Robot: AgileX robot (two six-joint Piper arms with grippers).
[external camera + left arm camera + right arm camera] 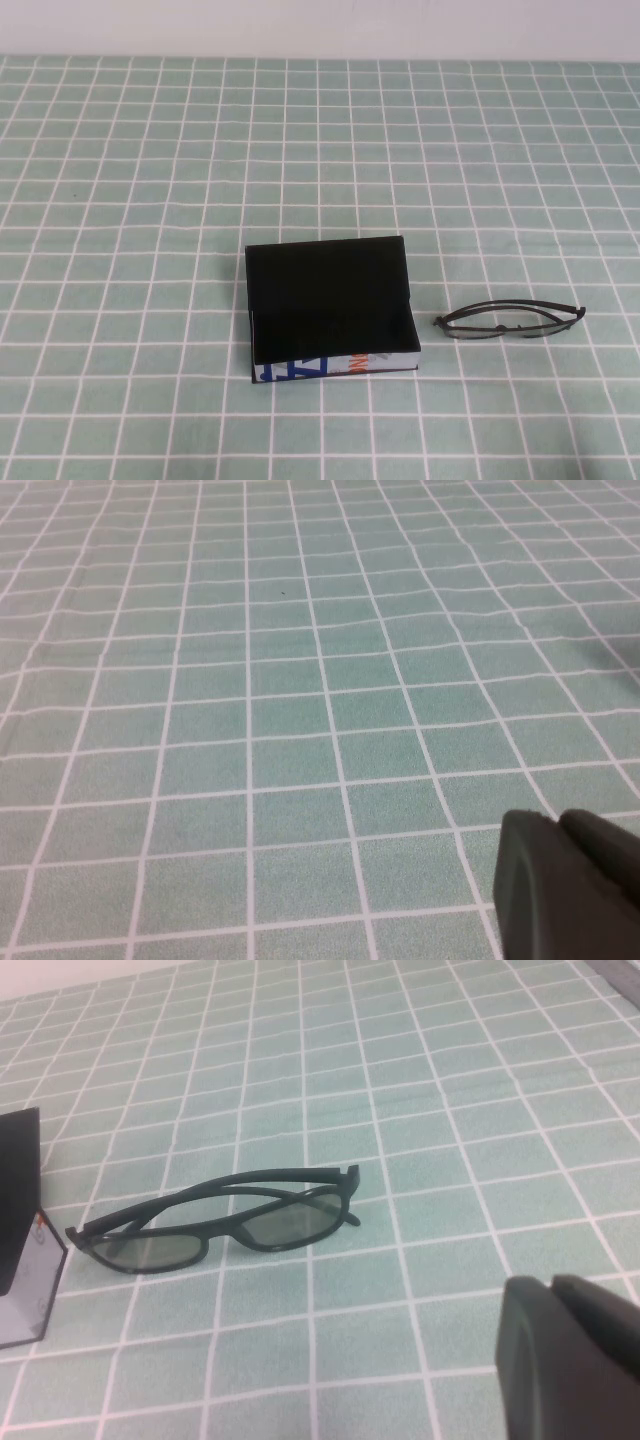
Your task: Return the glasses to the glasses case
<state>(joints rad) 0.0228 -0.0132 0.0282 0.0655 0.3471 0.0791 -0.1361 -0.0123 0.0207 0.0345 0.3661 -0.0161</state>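
The right gripper (570, 1360) is seen only as a dark corner; its fingers are shut on nothing. Just beyond it the glasses (225, 1222) lie folded on the checked cloth (450, 1110). They are judged light, thin and fragile; the frame front is advised as hold. To their left, the glasses case (330, 305) stands open and empty. The left gripper (570, 885) is parked over bare cloth, likewise shut on nothing.

No legible text on glasses case (335, 367)

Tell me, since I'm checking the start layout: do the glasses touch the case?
Apart: the high view shows cloth between glasses and case.
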